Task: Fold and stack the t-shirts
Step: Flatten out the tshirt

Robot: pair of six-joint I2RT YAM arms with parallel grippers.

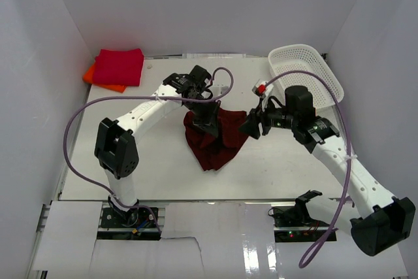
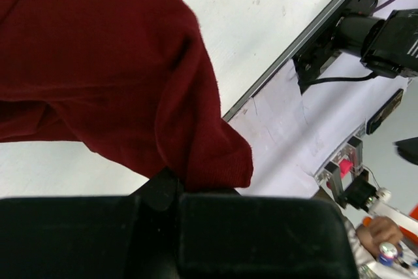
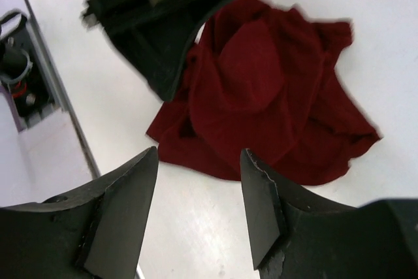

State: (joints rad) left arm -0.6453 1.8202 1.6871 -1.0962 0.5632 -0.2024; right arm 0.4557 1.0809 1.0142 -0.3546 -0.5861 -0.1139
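Left tool [image 1: 210,121] pinching fold of maroon shirt [image 1: 221,143], which is lying bunched mid-desk [image 1: 287,168], one part rising toward tool. Right tool [image 3: 199,158] hovering just beside shirt, partly open, gripping nothing. Risks judged from here — left pinch probably catching several layers, so any lift risks dragging whole heap instead of opening it; right tool risks closing on wrong fold. Crimson shirt [image 1: 119,66] sitting folded on orange shirt [image 1: 98,78], far-left corner.

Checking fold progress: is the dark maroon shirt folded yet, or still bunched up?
Not folded: the maroon shirt lies in a crumpled, uneven heap, one part pinched up by the left tool.
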